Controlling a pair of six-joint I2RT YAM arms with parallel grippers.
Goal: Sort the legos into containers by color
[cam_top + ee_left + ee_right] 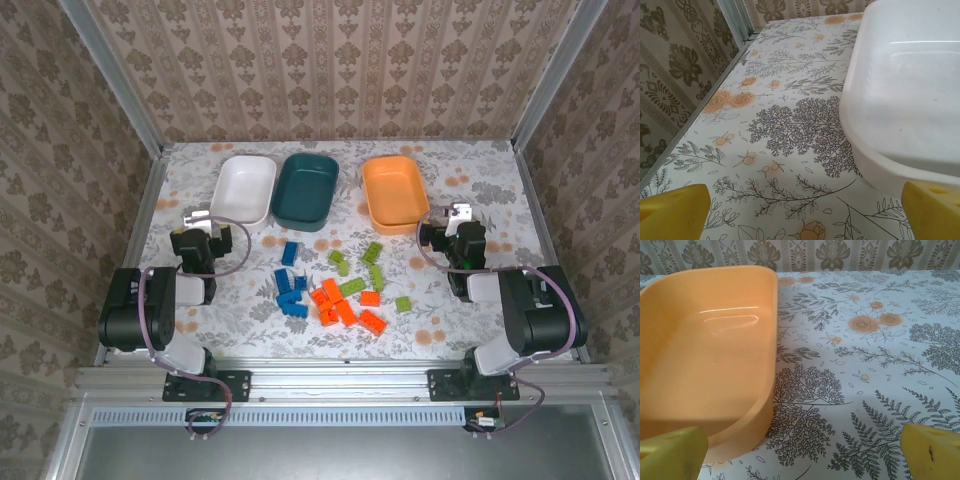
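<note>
Left gripper and right gripper: jaws apart, empty. Risk: legos clumped centre-frame, so a pinch could snag a wrong-colour neighbour.

Glossy smooth plastic orange bin, white bin; smooth printed table cover.
</note>
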